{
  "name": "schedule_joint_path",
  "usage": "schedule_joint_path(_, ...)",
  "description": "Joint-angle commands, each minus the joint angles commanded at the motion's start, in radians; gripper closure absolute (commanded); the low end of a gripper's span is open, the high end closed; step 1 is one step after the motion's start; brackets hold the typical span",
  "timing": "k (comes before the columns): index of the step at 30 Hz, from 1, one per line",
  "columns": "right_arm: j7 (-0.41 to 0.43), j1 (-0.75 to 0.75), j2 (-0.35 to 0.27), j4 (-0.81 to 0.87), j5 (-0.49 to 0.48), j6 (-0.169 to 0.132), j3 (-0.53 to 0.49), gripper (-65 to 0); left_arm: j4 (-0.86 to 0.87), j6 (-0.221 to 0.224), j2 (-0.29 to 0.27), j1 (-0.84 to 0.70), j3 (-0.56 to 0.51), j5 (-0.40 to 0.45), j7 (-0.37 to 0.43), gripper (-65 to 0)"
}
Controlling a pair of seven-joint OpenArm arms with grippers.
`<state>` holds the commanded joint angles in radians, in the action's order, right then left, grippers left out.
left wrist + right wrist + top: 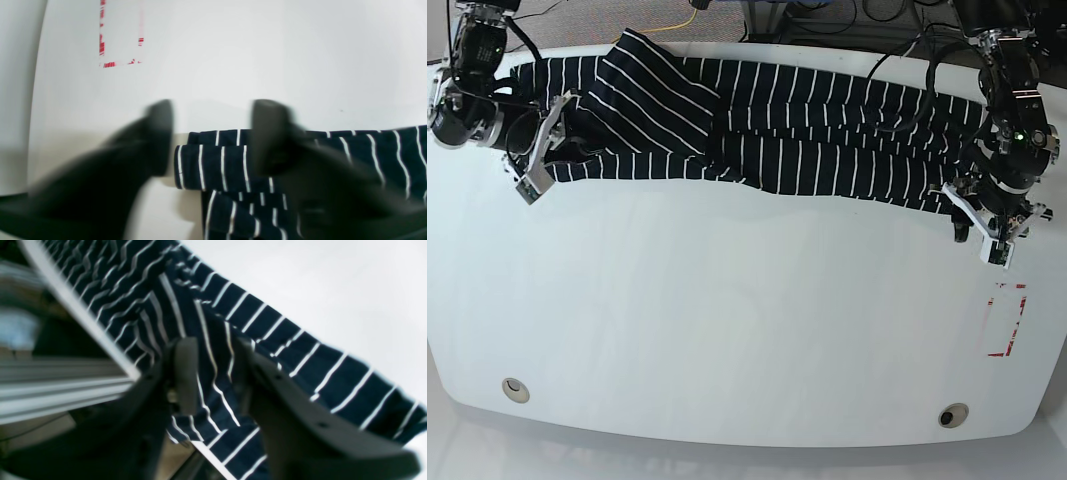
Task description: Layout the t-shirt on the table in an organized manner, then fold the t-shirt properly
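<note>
Along the far edge of the table (727, 320), the t-shirt (767, 130) lies bunched lengthwise, right gripper (210, 373) straddling cloth unclenched, left gripper (211, 133) released.

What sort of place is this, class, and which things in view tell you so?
Probably a robotics lab bench: two robot arms work at a white table, cables trail behind it, and a red marking is taped on top.

left gripper (212, 136) fingers parted, right gripper (213, 373) fingers parted
</note>
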<state>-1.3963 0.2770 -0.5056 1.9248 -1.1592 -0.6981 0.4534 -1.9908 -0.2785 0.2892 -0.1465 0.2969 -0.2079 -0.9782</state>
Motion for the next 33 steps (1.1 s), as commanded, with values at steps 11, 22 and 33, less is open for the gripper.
schedule_joint_path(11, 0.0, 0.009, 0.041, 0.0, 0.227, 0.0, -0.074, -11.6, 0.008, 0.0, -0.002, -0.103, 0.0, 0.003, -0.061, 0.0)
schedule_joint_path(22, 0.053, 0.009, 0.06, -0.117, 0.436, 0.0, -0.118, -11.6, 0.103, 0.0, -0.015, -0.158, -0.005, 0.006, -0.061, 0.0)
schedule_joint_path(33, 0.255, -0.066, 0.006, -0.376, 0.638, 0.0, -0.193, -11.6, 0.327, 0.0, -0.014, -0.06, -0.005, 0.006, -0.057, 0.0)
